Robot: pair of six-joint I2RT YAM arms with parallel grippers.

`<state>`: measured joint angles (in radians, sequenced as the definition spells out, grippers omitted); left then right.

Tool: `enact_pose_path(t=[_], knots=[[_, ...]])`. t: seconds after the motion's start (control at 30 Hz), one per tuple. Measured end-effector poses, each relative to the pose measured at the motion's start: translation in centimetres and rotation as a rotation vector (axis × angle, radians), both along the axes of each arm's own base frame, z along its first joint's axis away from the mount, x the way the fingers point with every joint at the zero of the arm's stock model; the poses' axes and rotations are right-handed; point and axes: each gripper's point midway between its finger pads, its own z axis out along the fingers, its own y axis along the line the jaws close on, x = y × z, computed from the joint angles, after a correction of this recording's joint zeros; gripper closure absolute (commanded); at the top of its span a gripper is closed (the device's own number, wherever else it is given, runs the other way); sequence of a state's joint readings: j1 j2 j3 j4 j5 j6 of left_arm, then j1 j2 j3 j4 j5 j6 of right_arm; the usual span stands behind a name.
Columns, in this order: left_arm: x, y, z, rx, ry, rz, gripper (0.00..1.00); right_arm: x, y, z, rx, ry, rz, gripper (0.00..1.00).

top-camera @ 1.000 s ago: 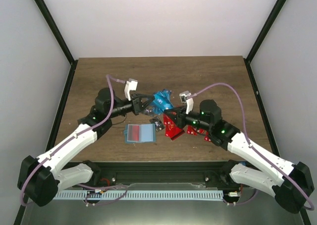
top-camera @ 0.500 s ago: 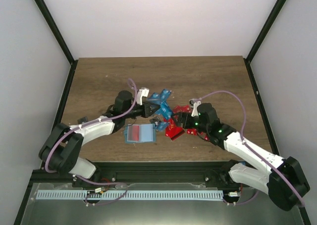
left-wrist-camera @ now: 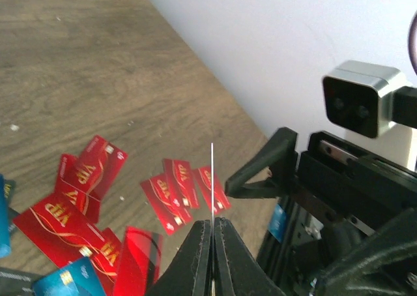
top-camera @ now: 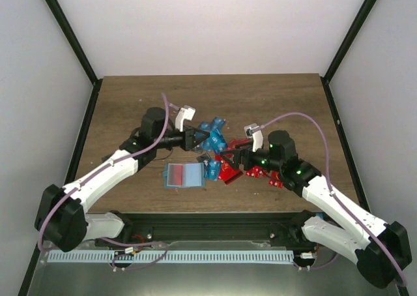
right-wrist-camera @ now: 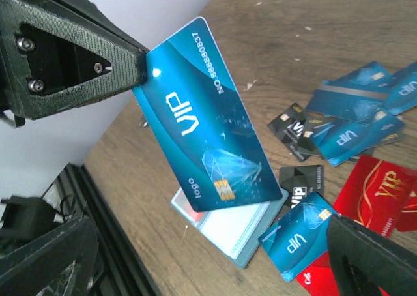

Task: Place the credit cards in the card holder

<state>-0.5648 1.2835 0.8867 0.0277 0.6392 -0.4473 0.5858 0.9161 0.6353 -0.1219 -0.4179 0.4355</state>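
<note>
My left gripper (top-camera: 197, 140) (left-wrist-camera: 213, 222) is shut on a blue credit card (right-wrist-camera: 203, 121), held above the table; its own wrist view shows the card edge-on as a thin line (left-wrist-camera: 212, 178). My right gripper (top-camera: 232, 158) (right-wrist-camera: 212, 247) stands open just right of it, with nothing between its fingers (right-wrist-camera: 374, 260). The teal card holder (top-camera: 184, 175) (right-wrist-camera: 242, 238) lies open and flat below the held card. More credit cards lie loose: blue ones (top-camera: 214, 130) (right-wrist-camera: 355, 113), red ones (top-camera: 228, 173) (left-wrist-camera: 172, 192), black ones (right-wrist-camera: 306, 178).
One blue card (right-wrist-camera: 301, 234) lies right against the holder's right edge. Further red cards (top-camera: 264, 173) lie under my right arm. The table's front edge and the black rail (top-camera: 208, 221) run close below the holder.
My right gripper has gone from nearly shut to wide open. My left arm dipped toward the holder and came partway back up, still pinching the blue card.
</note>
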Motion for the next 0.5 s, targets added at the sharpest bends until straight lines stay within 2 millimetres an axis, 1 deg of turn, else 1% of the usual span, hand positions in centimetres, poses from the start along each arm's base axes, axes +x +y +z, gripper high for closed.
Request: enact_pose_path(t=[0.07, 0.1, 0.2, 0.3, 0.37, 0.4, 0.43, 0.5], knots=[[-1.0, 0.0, 0.2, 0.001, 0.012, -0.027, 0.96, -0.5, 0.3, 0.1, 0.004, -0.002, 0.037, 0.14], [-1.4, -0.1, 0.2, 0.002, 0.019, -0.041, 0.96, -0.8, 0.5, 0.1, 0.009, 0.001, 0.059, 0.21], [-2.8, -0.5, 0.1, 0.008, 0.036, -0.085, 0.96, -1.6, 1.1, 0.2, 0.025, 0.008, 0.119, 0.44], [-4.0, -1.0, -0.2, 0.023, 0.047, -0.123, 0.96, -2.1, 1.7, 0.2, 0.039, 0.019, 0.172, 0.62], [-4.7, -1.4, -0.5, 0.035, 0.053, -0.148, 0.96, -2.5, 2.1, -0.2, 0.047, 0.049, 0.199, 0.82], [-5.0, -1.5, -0.5, 0.039, 0.055, -0.156, 0.96, -2.6, 2.2, -0.3, 0.045, 0.051, 0.211, 0.88], [-5.2, -1.6, -0.6, 0.042, 0.054, -0.164, 0.96, -2.7, 2.2, -0.4, 0.049, 0.063, 0.221, 0.92], [-5.5, -1.8, -0.7, 0.05, 0.05, -0.174, 0.96, -3.1, 2.3, -0.6, 0.053, 0.081, 0.238, 0.98]])
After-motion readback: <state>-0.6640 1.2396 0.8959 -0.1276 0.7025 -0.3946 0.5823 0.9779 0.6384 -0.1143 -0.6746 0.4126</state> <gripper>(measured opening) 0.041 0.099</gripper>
